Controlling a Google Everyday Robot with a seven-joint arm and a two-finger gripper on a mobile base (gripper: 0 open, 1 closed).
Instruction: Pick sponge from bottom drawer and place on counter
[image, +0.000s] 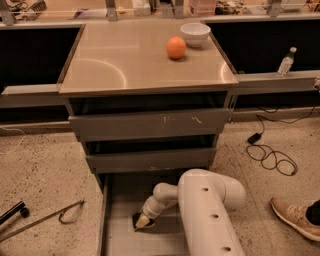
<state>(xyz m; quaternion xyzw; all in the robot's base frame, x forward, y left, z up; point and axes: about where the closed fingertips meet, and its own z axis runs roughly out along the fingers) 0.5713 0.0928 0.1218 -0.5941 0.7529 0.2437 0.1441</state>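
Observation:
The bottom drawer (116, 200) is pulled out at the foot of the grey cabinet, its flat floor showing. My white arm reaches down into it, and the gripper (142, 222) sits low on the drawer floor, left of centre. A small dark patch with a yellowish edge, which looks like the sponge (136, 218), lies right at the gripper's tip and is mostly hidden by it. The glossy beige counter (125, 60) tops the cabinet.
An orange (176, 47) and a white bowl (195, 34) stand at the counter's back right. Two shallower grey drawers (150, 125) are slightly open above the bottom one. A cable (270, 155), a shoe (295, 217), a bottle (285, 61) and a metal rod (45, 220) lie around.

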